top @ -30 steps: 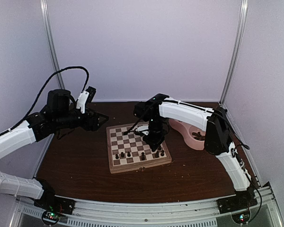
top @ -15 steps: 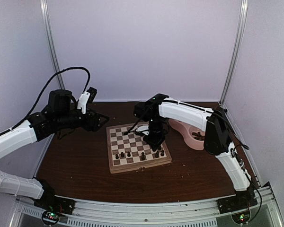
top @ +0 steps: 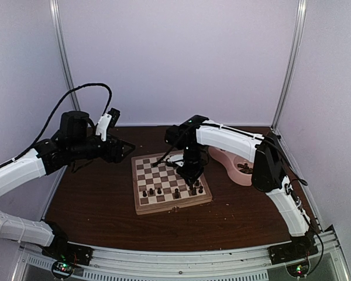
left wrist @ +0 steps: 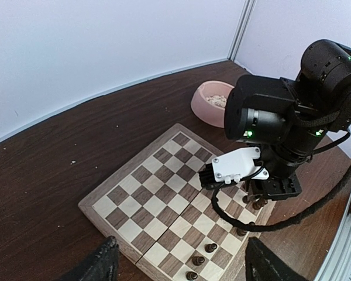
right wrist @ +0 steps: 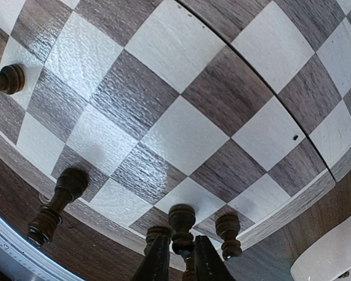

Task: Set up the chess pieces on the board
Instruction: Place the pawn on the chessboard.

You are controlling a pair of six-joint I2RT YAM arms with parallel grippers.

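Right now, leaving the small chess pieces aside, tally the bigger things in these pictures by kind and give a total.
Chessboard: 1
Pink bowl: 1
Robot arms: 2 (left arm, right arm)
Total: 4

A checkered board (top: 155, 170) lies around the middle of the dark tabletop (top: 99, 205), turned slightly askew. Its small clasp (top: 175, 209) faces the tabletop's near edge. Several dark chess pieces (top: 159, 191) stand along the side of the board closest to that edge, too small to count surely. Of the 2 arms, the right arm (top: 228, 137) reaches in from the tabletop's right edge, its jaws pointing down over the board's right side, close above the pieces there. The left arm (top: 14, 175) hangs above the tabletop's left edge with its jaws clear of the board. A pink bowl (top: 227, 166) sits by the right edge, partly hidden behind the right arm.
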